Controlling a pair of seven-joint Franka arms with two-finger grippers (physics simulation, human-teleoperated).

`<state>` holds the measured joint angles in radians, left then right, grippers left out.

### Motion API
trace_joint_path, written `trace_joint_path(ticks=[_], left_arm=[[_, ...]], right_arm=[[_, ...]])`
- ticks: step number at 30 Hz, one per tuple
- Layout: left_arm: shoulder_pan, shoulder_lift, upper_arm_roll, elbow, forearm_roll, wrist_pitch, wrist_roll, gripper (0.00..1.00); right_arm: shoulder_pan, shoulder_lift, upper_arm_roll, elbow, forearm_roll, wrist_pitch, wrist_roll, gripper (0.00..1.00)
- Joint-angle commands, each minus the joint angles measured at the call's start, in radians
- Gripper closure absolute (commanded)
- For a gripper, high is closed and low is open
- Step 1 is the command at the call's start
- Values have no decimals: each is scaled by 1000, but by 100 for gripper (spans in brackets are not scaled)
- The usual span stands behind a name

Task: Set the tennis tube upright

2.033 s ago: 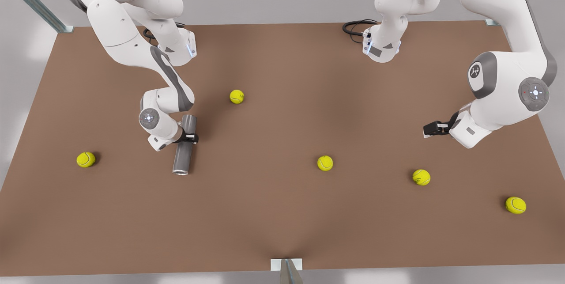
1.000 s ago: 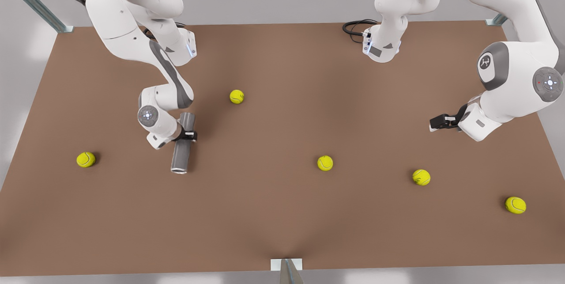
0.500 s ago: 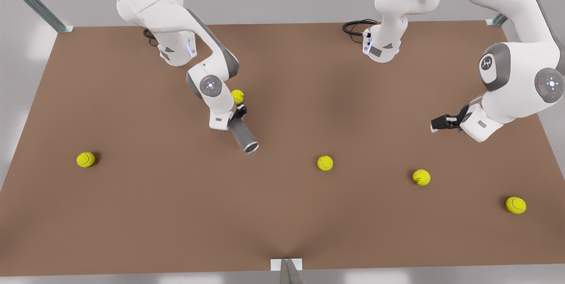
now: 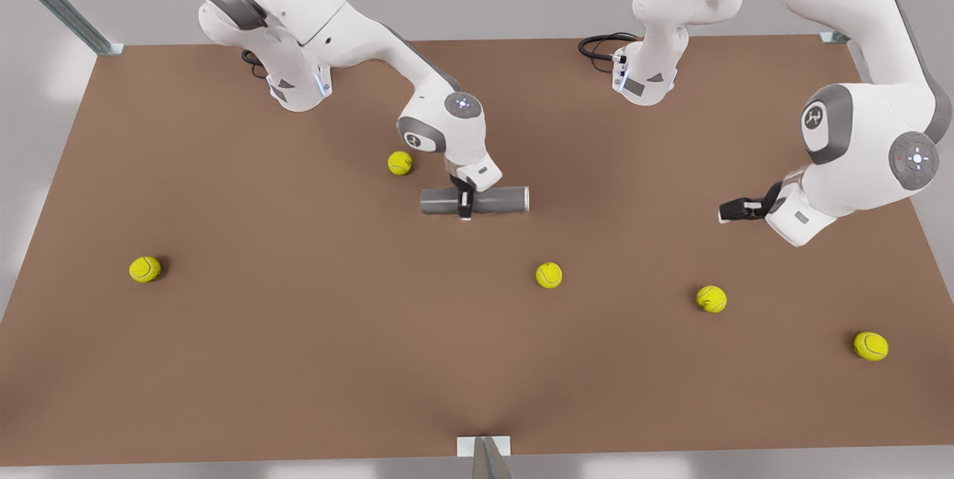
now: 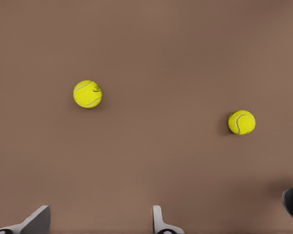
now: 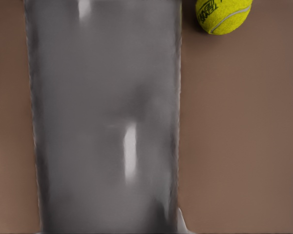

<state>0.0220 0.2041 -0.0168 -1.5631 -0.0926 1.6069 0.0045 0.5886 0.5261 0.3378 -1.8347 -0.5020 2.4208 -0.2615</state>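
Tube (image 4: 475, 200): horizontal at frame centre, clamped mid-length in right gripper (image 4: 465, 202). Left gripper (image 4: 734, 210): centre right, fingers (image 5: 158, 222) spread, empty, above two balls (image 5: 87, 93); front view adds three more.

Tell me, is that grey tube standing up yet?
No. The tennis tube lies level, lengthwise across the front view, clamped by the right gripper.

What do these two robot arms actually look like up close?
Both arms are glossy white, rounded segments with grey joint bands and round caps with small lights. The right hand and left hand are small, black, two-fingered. A black cable coils by one base.
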Motion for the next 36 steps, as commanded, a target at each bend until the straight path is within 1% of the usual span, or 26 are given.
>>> trace_joint_path(ticks=[1, 2, 4, 10, 12, 13, 14, 16, 17, 19, 20, 21, 22, 23, 24, 25, 26, 27, 28, 29, 30, 32, 33, 34, 35, 36], left_arm=[[-1, 0, 0, 0, -13, 1, 0, 0], [-1, 11, 0, 0, -15, 2, 0, 0], [-1, 23, 0, 0, -61, 5, -1, 0], [1, 47, 0, 0, -134, 16, -6, 0], [-1, 61, 1, -2, -189, 18, -6, 0], [4, 61, 0, -11, -251, 14, -9, 0], [7, 64, 0, -23, -326, 11, -9, 0], [41, 101, -2, -64, -539, 5, 12, 0], [52, 132, -2, -64, -602, -13, 80, 1], [72, 150, -2, -90, -664, -15, 134, 1], [75, 141, 0, -129, -683, -2, 153, 1], [75, 100, -2, -213, -708, 68, 175, 1], [76, 23, -41, -340, -748, 174, 175, 1], [76, -34, -69, -455, -849, 249, 176, 0], [76, -38, -100, -506, -900, 291, 187, 1], [75, -28, -103, -563, -1030, 314, 297, 1], [75, -35, -136, -620, -1096, 392, 331, 1], [75, -41, -169, -673, -1168, 450, 376, 1], [70, -40, -199, -715, -1288, 470, 431, 1], [75, -41, -267, -744, -1358, 542, 456, 1], [73, -31, -302, -750, -1423, 577, 486, 1], [62, 29, -304, -750, -1483, 577, 601, 1], [61, 37, -305, -750, -1492, 582, 614, 1], [59, 57, -308, -749, -1493, 607, 634, 1], [52, 69, -308, -747, -1495, 614, 641, 1], [44, 100, -310, -745, -1500, 631, 681, 1]], right_arm=[[2, 5, 0, 5, -3, 0, 1, 26], [2, 44, 0, 34, -84, 4, 2, 26], [-1, 81, -2, 48, -153, 20, 2, 26], [28, 150, -5, 84, -165, 29, 10, 26], [42, 163, -13, 103, -188, 30, 5, 26], [43, 167, -13, 106, -201, 30, 7, 3], [51, 167, -13, 106, -201, 30, 8, 0], [56, 172, -13, 109, -199, 29, 15, 0], [57, 172, -13, 109, -199, 29, 15, 0], [57, 166, -11, 121, -196, 18, 13, 0], [53, 155, -8, 118, -196, 15, 8, 0], [45, 106, 0, 92, -188, 14, 13, 0], [-29, 52, 75, 54, -176, 1, 11, 0], [-179, 15, 234, 34, -174, -51, 13, 0], [-341, -14, 375, 37, -155, -143, 11, 0], [-426, -83, 405, 38, -66, -215, 10, 0], [-512, -175, 402, 6, 63, -244, 13, 0], [-613, -254, 399, -5, 158, -318, 19, 0], [-756, -316, 399, -3, 234, -358, 25, 0], [-858, -321, 400, 12, 234, -407, 106, 0], [-926, -316, 399, 78, 234, -503, 104, 0], [-1043, -317, 402, 121, 234, -529, 111, 0], [-1034, -337, 333, 156, 249, -568, 108, 0], [-738, -405, -42, 179, 353, -637, 105, 0], [-535, -465, -322, 176, 428, -684, 102, 0], [-469, -518, -439, 176, 430, -741, 102, 0]])
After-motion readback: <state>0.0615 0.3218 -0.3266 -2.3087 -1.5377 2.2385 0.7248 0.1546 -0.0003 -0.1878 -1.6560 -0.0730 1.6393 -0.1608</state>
